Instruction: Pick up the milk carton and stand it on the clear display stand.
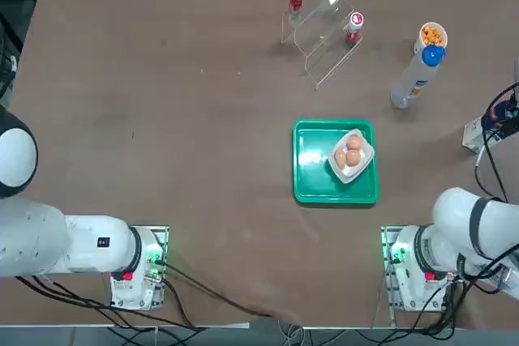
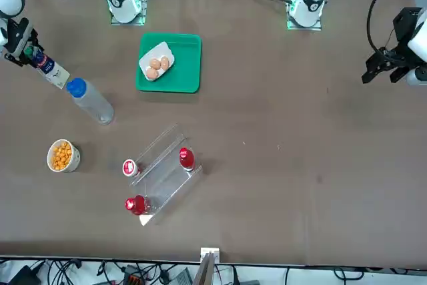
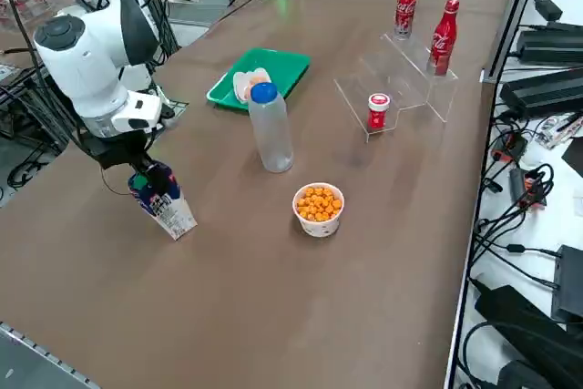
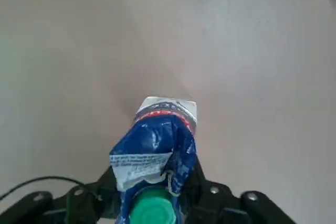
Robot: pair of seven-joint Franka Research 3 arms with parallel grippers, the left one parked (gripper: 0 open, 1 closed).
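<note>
The dark blue and white milk carton (image 3: pixel 162 199), tilted with its green cap (image 4: pixel 151 209) uppermost, is clamped by the right gripper (image 3: pixel 144 178) at the table's right edge, well apart from the clear acrylic stepped display stand (image 3: pixel 401 79) at the far side.

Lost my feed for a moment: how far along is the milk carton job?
Done: the right gripper has its jaws shut on the milk carton near its top, at the table's right edge. In hand: the carton hangs tilted; whether its base has left the table is unclear. Left: carrying it across to the clear display stand, past the tall bottle, and standing it there.
</note>
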